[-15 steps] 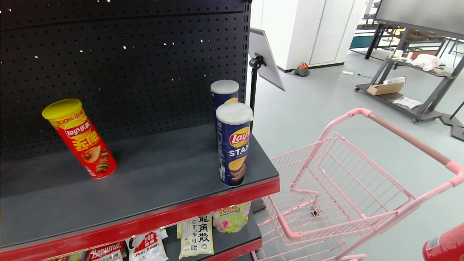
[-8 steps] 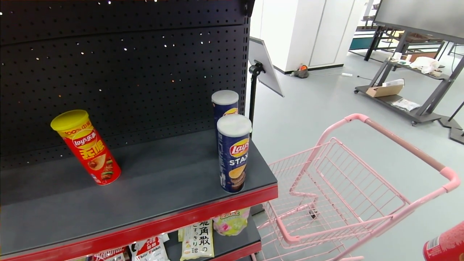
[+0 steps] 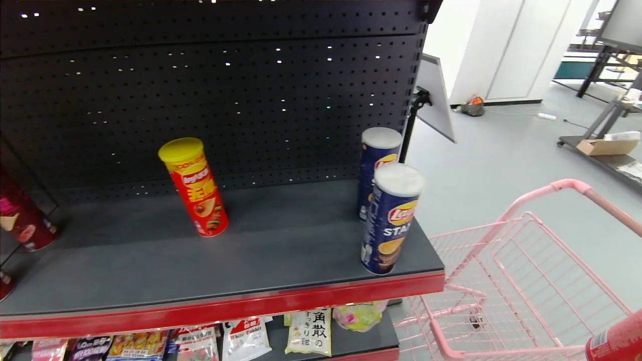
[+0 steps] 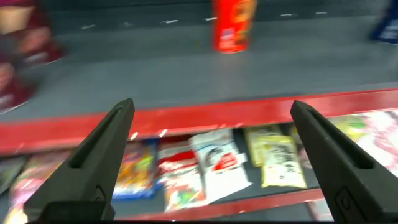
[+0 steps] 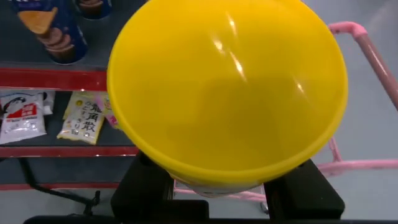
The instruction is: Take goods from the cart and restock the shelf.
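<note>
We're clamping the yellow-lidded red can (image 5: 227, 87) in the right gripper (image 5: 225, 190), off the shelf's (image 3: 281, 250) right end. Our view is swinging onto the shelf, so placement is probably coming. The left gripper (image 4: 211, 155) is hanging spread wide before it.

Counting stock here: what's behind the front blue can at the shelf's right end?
A second blue can with a pale lid stands behind the front blue can, its lower part covered, so whether they touch is unclear. Beyond is black pegboard.

Red yellow-lidded can (image 5: 227, 87) is held near pink cart (image 3: 569, 186) and shelf (image 3: 150, 260).
</note>
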